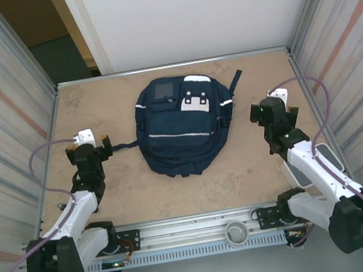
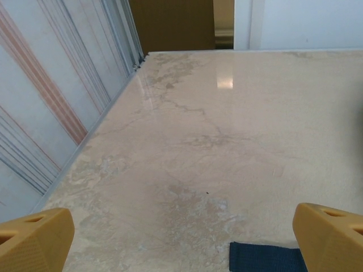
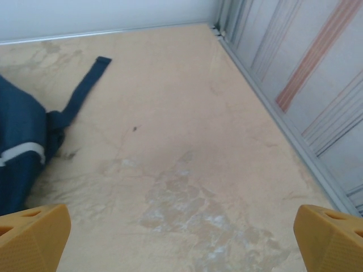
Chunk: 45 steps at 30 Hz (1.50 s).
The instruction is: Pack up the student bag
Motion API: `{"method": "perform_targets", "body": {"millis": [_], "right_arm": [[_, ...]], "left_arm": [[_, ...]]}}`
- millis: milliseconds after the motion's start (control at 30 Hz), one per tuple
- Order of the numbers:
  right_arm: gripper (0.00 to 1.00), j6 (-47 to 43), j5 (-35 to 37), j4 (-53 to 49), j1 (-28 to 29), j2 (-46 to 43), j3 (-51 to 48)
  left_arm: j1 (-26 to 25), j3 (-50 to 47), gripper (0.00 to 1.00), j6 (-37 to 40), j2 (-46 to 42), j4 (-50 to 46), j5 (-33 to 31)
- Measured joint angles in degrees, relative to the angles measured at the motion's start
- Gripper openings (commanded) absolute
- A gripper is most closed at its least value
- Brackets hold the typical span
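Yellow fingertips [image 2: 34,238] sit in the bottom corners of the left wrist view, set far apart. Between them lies bare marbled table [image 2: 198,141], and the end of a navy strap [image 2: 264,258] pokes in just beside the right-hand finger. The right wrist view has the same wide yellow pair, again with nothing but tabletop between them. At its left edge is the side of the student bag [image 3: 20,147] with its white stripe, and a second strap [image 3: 85,85] trails off toward the back wall. The top camera shows what neither wrist does: the whole student bag [image 1: 181,132] lying flat in the middle of the table, toward the far edge, with its grey square patch and white patch facing up. There the left gripper [image 1: 87,144] hovers to the left of the bag, near the tip of the strap that runs out from the bag's side. The right gripper [image 1: 273,110] hangs to the bag's right, apart from it. Both sets of jaws are spread wide and released, holding nothing and touching nothing.
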Motion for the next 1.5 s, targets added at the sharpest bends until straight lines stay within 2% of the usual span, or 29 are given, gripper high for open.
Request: {"method": "perform_targets", "body": {"millis": [200, 367, 633, 767, 1000, 1200, 1300, 1400, 1500], "right_arm": [[0.99, -2.51, -2.84, 10.93, -4.79, 0.26, -11.30], [0.99, -3.13, -6.43, 19.23, -6.14, 3.61, -14.71], [0.99, -3.76, -12.68, 28.50, -6.14, 10.64, -15.82], [0.99, -4.59, -15.32, 31.30, -6.14, 12.24, -15.82], [0.99, -7.06, -18.58, 37.46, -6.16, 16.96, -15.80], [0.99, -10.62, -20.65, 42.99, -6.43, 21.62, -15.41], [0.99, -11.13, -21.59, 48.43, -8.31, 25.77, -15.41], [0.99, -9.90, -24.44, 52.39, -13.18, 29.90, -15.30], [0.99, -9.31, -26.49, 51.71, -15.04, 31.17, -14.62]], "left_arm": [[0.07, -0.83, 0.99, 2.73, 8.85, 6.01, 4.37], [0.07, -0.94, 0.99, 4.17, 13.64, 8.31, 8.79], [1.20, -0.98, 0.99, 4.07, 13.99, 12.17, 16.22], [1.51, -0.92, 0.99, 3.30, 14.97, 13.97, 17.84], [1.55, 1.20, 0.99, 2.80, 28.09, 20.87, 19.28], [2.80, 2.08, 0.99, 2.21, 28.89, 20.94, 21.18], [3.06, 2.43, 0.99, 2.19, 28.89, 20.96, 21.75], [3.06, 2.43, 0.99, 2.16, 28.89, 20.94, 22.08], [3.06, 2.43, 0.99, 2.16, 28.89, 20.94, 22.18]]}}
